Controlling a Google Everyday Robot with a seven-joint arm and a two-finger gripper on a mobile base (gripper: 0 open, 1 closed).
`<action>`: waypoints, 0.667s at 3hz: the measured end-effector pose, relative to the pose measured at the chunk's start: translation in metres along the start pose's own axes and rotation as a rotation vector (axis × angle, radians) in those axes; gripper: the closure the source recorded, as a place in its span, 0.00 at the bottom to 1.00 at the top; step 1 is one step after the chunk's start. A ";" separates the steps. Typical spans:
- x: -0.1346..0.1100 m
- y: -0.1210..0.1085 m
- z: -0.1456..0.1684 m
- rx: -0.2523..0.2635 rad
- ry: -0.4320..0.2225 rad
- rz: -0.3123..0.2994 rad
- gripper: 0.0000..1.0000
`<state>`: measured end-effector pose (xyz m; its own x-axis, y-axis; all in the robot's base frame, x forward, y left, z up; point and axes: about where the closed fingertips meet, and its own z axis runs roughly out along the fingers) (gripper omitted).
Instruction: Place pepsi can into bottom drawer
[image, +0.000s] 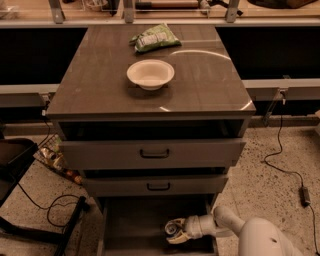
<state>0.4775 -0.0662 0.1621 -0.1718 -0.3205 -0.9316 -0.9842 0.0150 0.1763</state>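
Note:
The bottom drawer (132, 225) is pulled open below the two upper drawers, and its grey floor shows. My gripper (176, 233) reaches into it from the lower right, low over the right part of the floor. It is shut on the pepsi can (172, 228). Only the can's silver top and a little of its dark body show between the fingers. My white arm (260, 240) comes in from the bottom right corner.
A white bowl (150, 74) and a green snack bag (152, 37) sit on the cabinet top. The two upper drawers (155, 153) stand slightly pulled out. Cables (287, 165) lie on the floor at right. A dark frame (30, 220) and a basket (55, 160) stand at left.

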 end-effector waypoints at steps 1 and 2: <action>-0.002 0.000 -0.001 0.003 -0.005 -0.005 1.00; -0.002 0.000 -0.001 0.003 -0.005 -0.005 1.00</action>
<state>0.4774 -0.0663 0.1646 -0.1668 -0.3162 -0.9339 -0.9852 0.0158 0.1706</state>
